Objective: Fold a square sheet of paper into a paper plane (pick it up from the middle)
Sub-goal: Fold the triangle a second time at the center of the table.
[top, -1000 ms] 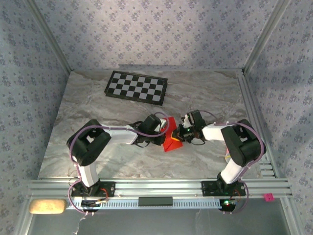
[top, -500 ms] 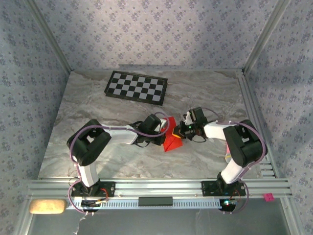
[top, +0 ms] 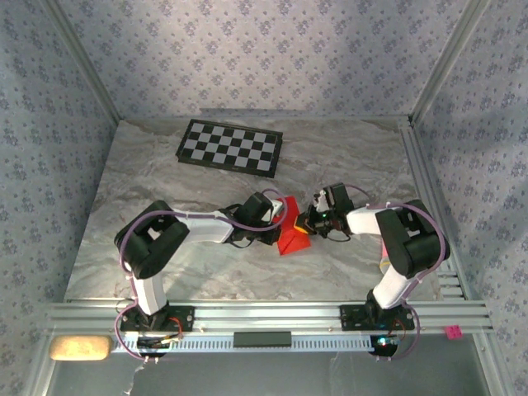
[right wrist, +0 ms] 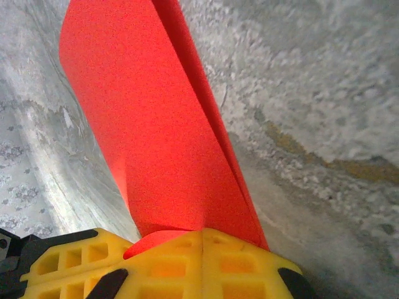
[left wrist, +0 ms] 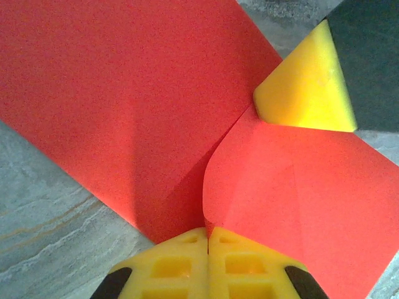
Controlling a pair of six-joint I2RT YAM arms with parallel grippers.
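1. The tabletop (top: 165, 181) is grey marbled. The work sits near its middle, a little to the right and towards the near edge.
2. The checkerboard (top: 230, 147) lies flat at the far side, well apart from the work, and I judge it has no part in this step.
3. The left arm (top: 153, 243) and the right arm (top: 408, 239) both reach inward, so their tips meet over the same spot.
4. The square sheet of paper (top: 292, 238) is bright red and sits between the two tips.
   - From above it reads as a small wedge rather than a flat square.
   - In the left wrist view the paper (left wrist: 124, 93) shows one broad flat panel, with a second panel curving up from a bend beside it.
   - In the right wrist view the paper (right wrist: 143, 124) rises as a tall doubled flap with the tabletop behind it.
   - Whether any edge touches the tabletop I cannot tell.
5. The left tool (left wrist: 207, 240) is clenched, its yellow pads pressed together on the paper's edge where the two panels meet.
6. The right tool (right wrist: 202, 240) is likewise clenched but presses on top of the paper, with the flap running out from under its tips.
   - A yellow fingertip (left wrist: 302, 87), which I take to be the right tool's, rests against the paper in the left wrist view.
7. As a judgement of progress, the pick-up is done and a first fold is being formed.
   - No sharp centre crease, nose or wings show yet, so most of the folding is left.
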